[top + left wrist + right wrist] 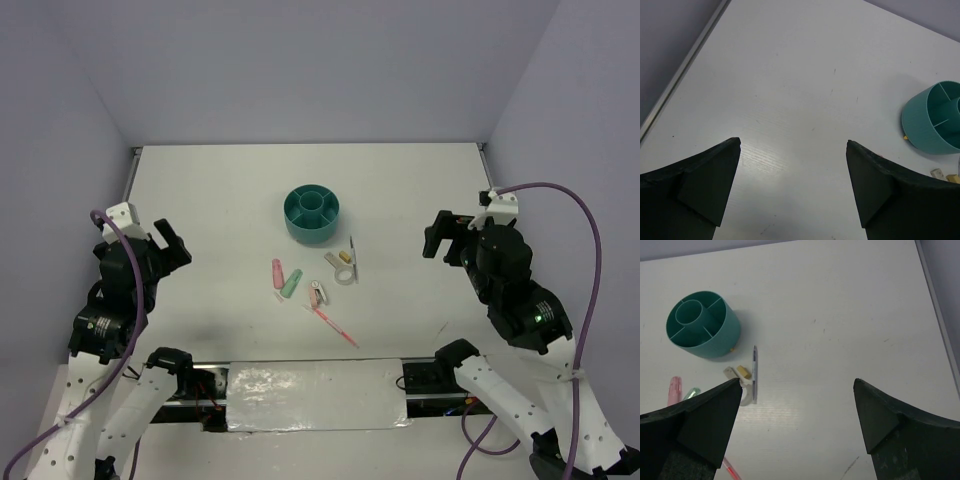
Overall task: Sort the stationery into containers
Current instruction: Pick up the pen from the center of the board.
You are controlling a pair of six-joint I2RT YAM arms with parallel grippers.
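While left gripper (793, 141) and right gripper (796, 381) gape empty | 1 organiser (300, 228) | 2 pens (335, 327) (354, 258) | 2 capsules (277, 271) (290, 283) | 1 clip (317, 294)

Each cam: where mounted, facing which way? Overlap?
Top external: above and behind the robot, looking down at the table; left arm and right arm show.
Left wrist: on left arm, facing across the table; open left end effector frames it.
Right wrist: on right arm, facing organiser and grey pen; open right end effector frames it.
Shared: all three show the organiser.
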